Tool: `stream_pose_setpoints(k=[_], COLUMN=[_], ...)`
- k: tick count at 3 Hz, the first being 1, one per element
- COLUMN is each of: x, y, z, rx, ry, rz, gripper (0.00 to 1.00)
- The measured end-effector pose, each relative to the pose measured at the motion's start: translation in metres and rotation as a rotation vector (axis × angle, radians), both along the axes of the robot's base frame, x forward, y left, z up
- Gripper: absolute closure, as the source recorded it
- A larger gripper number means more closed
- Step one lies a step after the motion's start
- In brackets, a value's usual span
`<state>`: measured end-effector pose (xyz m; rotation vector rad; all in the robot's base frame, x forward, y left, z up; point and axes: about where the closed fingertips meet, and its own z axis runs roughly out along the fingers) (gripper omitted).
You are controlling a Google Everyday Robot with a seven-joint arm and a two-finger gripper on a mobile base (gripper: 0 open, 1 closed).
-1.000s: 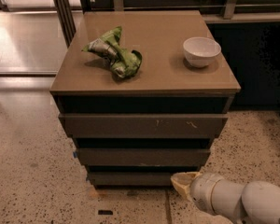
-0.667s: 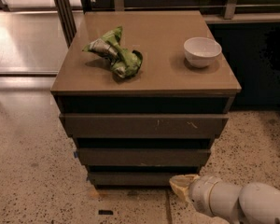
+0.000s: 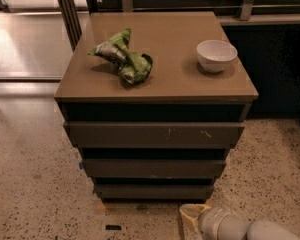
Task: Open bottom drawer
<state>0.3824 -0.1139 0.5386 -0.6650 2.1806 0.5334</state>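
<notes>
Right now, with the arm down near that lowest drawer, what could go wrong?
The bottom drawer has a flat front with no handle, so the gripper, low by its right corner near the floor, might slip off or scrape the floor. A hard tug could shake the cabinet and shift the white bowl on top.

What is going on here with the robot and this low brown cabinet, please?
A robot arm's pale gripper sits low by the speckled floor, just below and right of the narrow dark grey-brown bottom drawer front of the three-drawer cabinet. That drawer does not look pulled out yet. On the cabinet's tan top lie a crumpled green bag and a small white bowl, with nothing touching them.
</notes>
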Motion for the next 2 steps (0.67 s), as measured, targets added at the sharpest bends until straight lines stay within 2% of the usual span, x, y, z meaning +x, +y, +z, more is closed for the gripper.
stream_pose_setpoints(k=[1, 2], x=[0.0006, 0.0008], y=[0.0015, 0.0017], z=[-0.0439, -0.0428], rx=[0.031, 0.030], ry=[0.015, 0.014], rz=[0.060, 0.059], gripper=[1.00, 1.00])
